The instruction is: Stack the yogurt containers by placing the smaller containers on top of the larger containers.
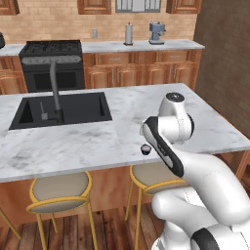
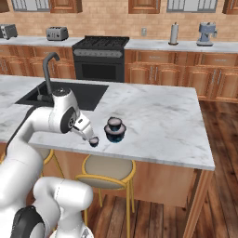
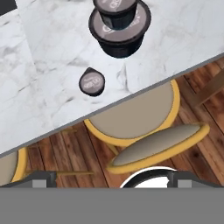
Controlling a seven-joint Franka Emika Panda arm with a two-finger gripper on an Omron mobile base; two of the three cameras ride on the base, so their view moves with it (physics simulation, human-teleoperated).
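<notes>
Small cup (image 3: 92, 82) near counter (image 3: 57, 65) edge, apart from stacked tub (image 3: 120, 37).

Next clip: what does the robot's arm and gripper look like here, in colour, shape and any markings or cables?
The arm is glossy white, built of rounded, bulbous segments with dark grey to black bands at the joints. A round grey cap closes one joint housing. No loose cables or readable markings show. The gripper appears as two small dark grey, blocky finger tips.

White rounded arm (image 1: 195, 171), dark joint bands
</notes>
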